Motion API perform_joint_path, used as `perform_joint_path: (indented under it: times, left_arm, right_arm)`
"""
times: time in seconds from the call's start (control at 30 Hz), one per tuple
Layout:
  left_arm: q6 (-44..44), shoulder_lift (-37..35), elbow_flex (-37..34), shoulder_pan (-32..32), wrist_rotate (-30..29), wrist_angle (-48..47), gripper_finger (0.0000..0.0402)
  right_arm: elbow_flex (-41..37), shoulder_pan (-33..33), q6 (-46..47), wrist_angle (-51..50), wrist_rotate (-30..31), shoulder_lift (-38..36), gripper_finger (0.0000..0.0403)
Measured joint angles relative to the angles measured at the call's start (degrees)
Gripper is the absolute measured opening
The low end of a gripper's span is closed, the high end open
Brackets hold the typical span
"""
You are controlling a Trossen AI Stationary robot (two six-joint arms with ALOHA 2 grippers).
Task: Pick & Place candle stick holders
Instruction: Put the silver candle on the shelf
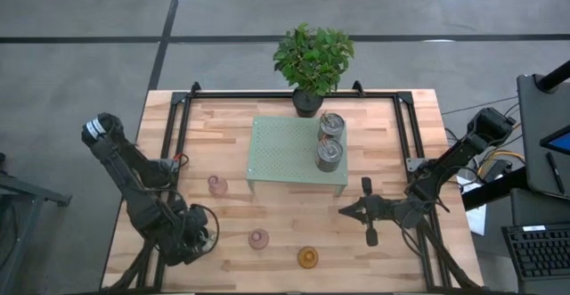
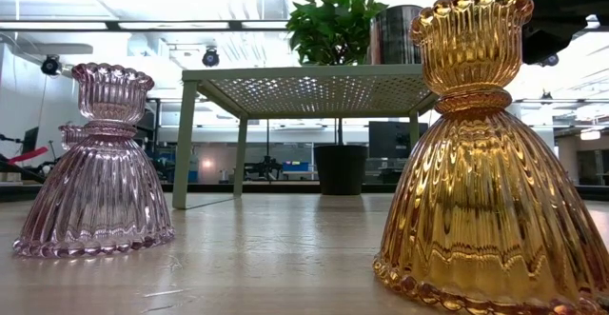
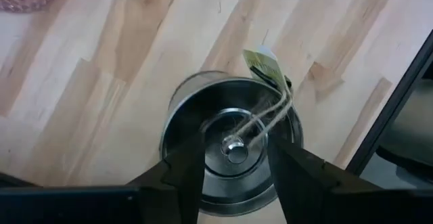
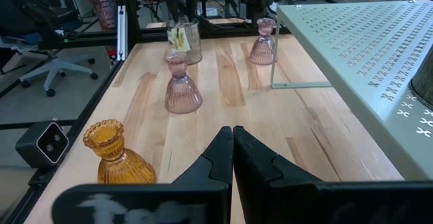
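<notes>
This is a robotics lab or workshop: a wooden bench point(image 1: 294, 233) framed by black rails stands on a grey floor point(image 1: 80, 28), with ceiling strip lights point(image 2: 57, 25), monitors and equipment in the room behind, and an office chair point(image 4: 51, 65) off beyond the bench's edge.

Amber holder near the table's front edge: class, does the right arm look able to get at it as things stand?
Probably yes. The amber holder stands alone on bare wood, and the right gripper, fingers shut, sits nearby with nothing between them. The green shelf lies off to one side, clear of that path.
</notes>
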Motion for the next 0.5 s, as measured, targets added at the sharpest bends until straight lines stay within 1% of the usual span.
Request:
perform_joint_path:
  times: [0.3, 0.4, 0.5]
  left_arm:
    - [0.97, 3.11, 0.26, 0.0, 0.6, 0.1, 0.0154]
    - [1.63, 4.3, 0.24, 0.02, 0.66, 0.0, 0.0143]
    - [2.28, 5.03, 0.17, 0.04, 1.1, -0.25, 0.0122]
  right_arm:
    - [0.0, 0.0, 0.0, 0.0, 0.0, 0.0, 0.0008]
    - [0.0, 0.0, 0.0, 0.0, 0.0, 0.0, 0.0008]
    - [0.0, 0.0, 0.0, 0.0, 0.0, 0.0, 0.0008]
